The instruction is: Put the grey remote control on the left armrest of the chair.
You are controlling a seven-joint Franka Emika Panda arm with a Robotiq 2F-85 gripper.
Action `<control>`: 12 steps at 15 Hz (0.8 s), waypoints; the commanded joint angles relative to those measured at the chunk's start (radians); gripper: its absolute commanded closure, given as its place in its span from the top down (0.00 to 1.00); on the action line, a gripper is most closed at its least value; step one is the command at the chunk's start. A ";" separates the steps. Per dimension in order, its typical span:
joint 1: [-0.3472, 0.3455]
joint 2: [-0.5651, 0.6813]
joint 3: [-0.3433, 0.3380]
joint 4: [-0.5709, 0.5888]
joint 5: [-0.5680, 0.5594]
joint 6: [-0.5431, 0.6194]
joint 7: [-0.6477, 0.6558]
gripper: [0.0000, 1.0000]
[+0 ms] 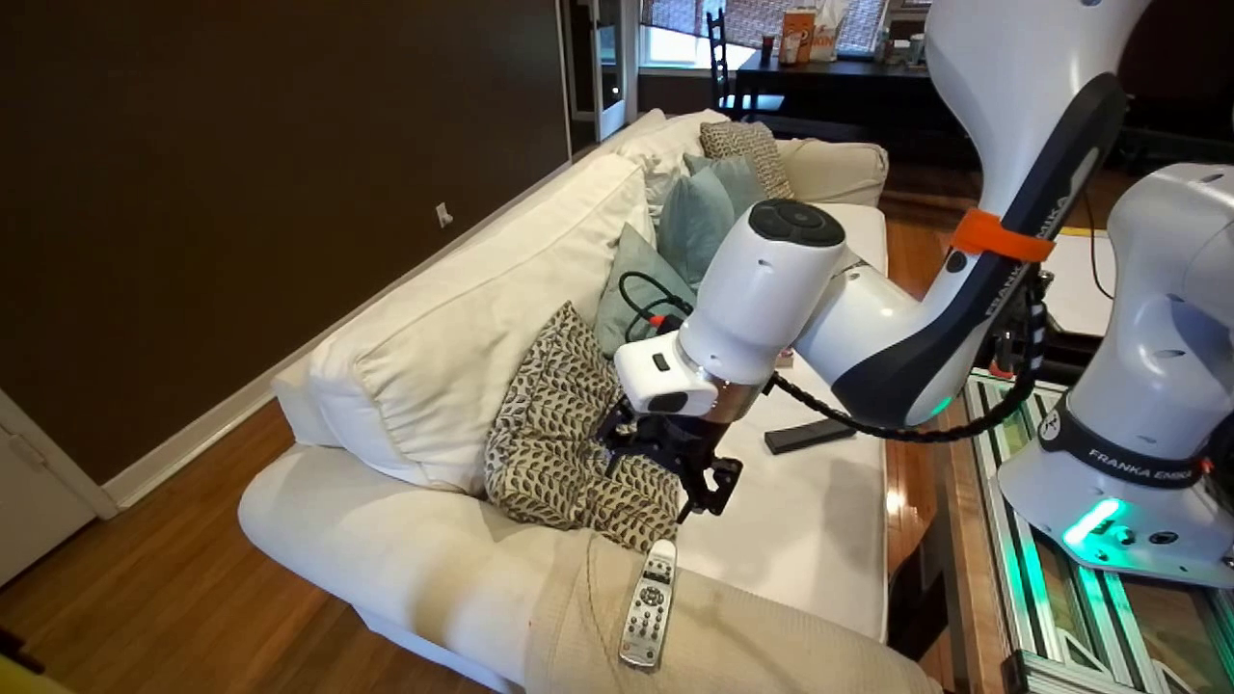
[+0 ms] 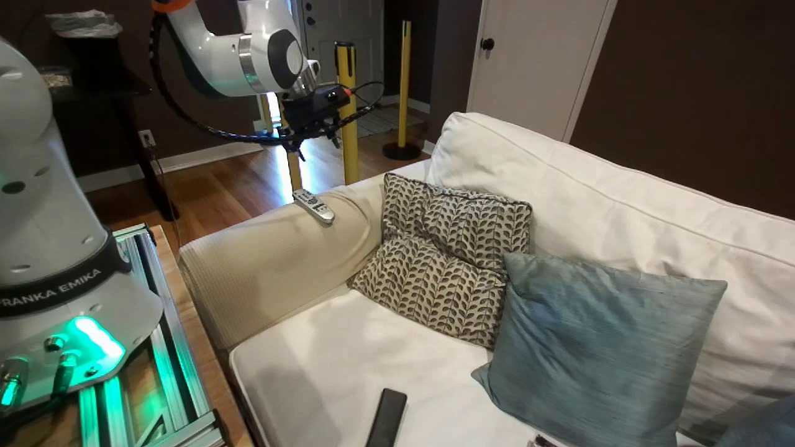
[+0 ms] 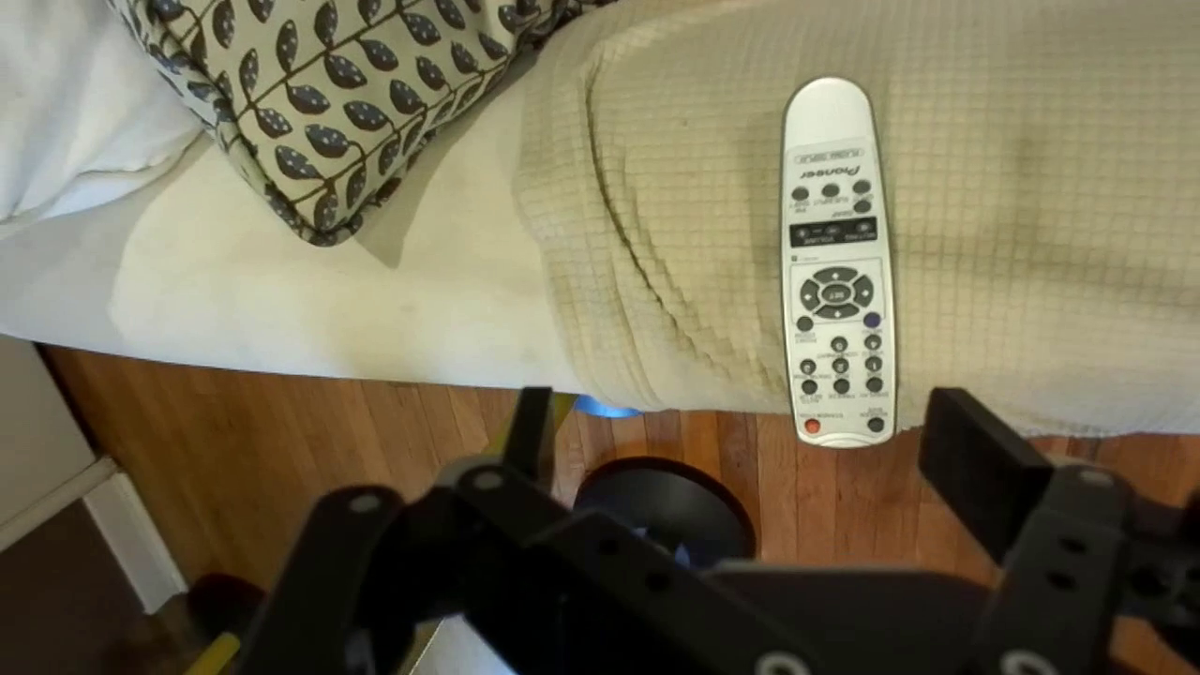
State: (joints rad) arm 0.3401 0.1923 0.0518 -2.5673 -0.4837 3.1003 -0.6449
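A cream slipcovered sofa (image 1: 463, 299) fills the middle of an exterior view; its padded armrest (image 1: 386, 540), lower centre there, carries a beige waffle-weave cover (image 1: 762, 636), probably against soiling. Upper left in an exterior view, a plastic-lined black bin (image 2: 93, 46) hides its contents. The Robotiq gripper (image 3: 743, 417), along the wrist view's bottom, is spread wide, holding nothing, which suggests placing is done. The silver-grey Pioneer remote (image 3: 837, 272), right of centre there, lies crosswise on the armrest, whose broad top should steady it.

All views overlook the armrest (image 1: 501, 559); the wrist view sits closest.
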 commanded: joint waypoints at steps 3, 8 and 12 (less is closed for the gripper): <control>-0.146 -0.068 0.194 -0.107 0.214 0.083 -0.025 1.00; -0.297 -0.074 0.382 -0.129 0.348 0.071 -0.019 1.00; -0.436 -0.063 0.523 -0.125 0.423 0.054 -0.029 1.00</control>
State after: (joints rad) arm 0.0032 0.1430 0.4748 -2.6746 -0.1235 3.1644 -0.6497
